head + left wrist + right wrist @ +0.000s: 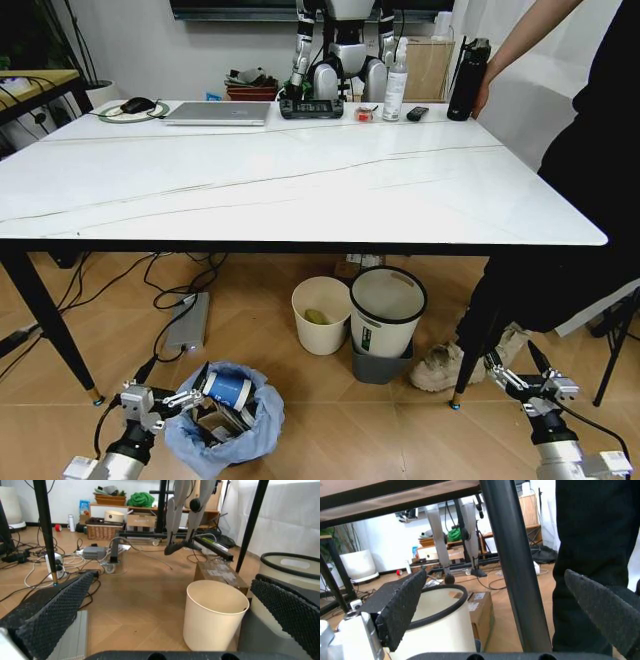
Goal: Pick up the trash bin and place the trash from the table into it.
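Low by the floor, the left gripper (190,398) gapes empty beside the trash bin (225,415); light, crinkly, best gripped at its rim.

Your bench (300,190) has a smooth, glossy marble-look top on matt black metal legs. The trash bin (225,415) wears a crinkled light-blue plastic bag. The floor (330,420) is satin wood. Rough, knobbly black rubber pads (52,609) line your left hand (170,618).

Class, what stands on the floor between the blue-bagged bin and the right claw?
In the head view: cream bucket and grey-and-white bin, between trash bin and right claw.
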Robot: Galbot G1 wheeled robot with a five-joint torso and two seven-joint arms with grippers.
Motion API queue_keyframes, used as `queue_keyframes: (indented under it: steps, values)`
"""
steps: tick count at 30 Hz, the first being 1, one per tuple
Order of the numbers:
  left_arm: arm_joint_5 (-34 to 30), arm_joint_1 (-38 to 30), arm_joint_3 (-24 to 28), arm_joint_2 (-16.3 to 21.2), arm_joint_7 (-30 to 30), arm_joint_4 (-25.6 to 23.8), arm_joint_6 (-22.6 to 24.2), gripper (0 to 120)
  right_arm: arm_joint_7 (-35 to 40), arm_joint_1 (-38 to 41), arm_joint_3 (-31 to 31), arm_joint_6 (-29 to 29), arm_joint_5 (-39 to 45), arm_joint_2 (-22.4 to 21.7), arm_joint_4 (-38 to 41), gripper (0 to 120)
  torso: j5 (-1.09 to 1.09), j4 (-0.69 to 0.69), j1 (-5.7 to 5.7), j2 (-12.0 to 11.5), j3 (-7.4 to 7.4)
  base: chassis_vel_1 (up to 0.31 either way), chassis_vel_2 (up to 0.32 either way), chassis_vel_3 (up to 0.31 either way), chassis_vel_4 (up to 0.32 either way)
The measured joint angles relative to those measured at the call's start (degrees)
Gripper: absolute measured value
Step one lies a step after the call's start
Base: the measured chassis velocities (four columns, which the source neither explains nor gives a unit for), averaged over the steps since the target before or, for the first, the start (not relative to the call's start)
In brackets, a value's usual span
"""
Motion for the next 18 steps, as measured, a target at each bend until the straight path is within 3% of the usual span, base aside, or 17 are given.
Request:
queue_keyframes:
  steps: [10,18]
  values:
    - [-0.10,-0.12,0.07,-0.05,-0.16,0.27,0.23,101,0.00,0.00,0.01,0.00,0.00,0.00,-0.01,100,0.01,-0.01,0.00,0.01,0.01,0.000,0.000,0.000,0.000]
    - [-0.14,-0.19,0.10,-0.06,-0.22,0.47,0.34,100,0.00,0.00,0.01,0.00,0.00,0.00,0.00,100,0.01,0.00,0.00,0.01,0.01,0.000,0.000,0.000,0.000]
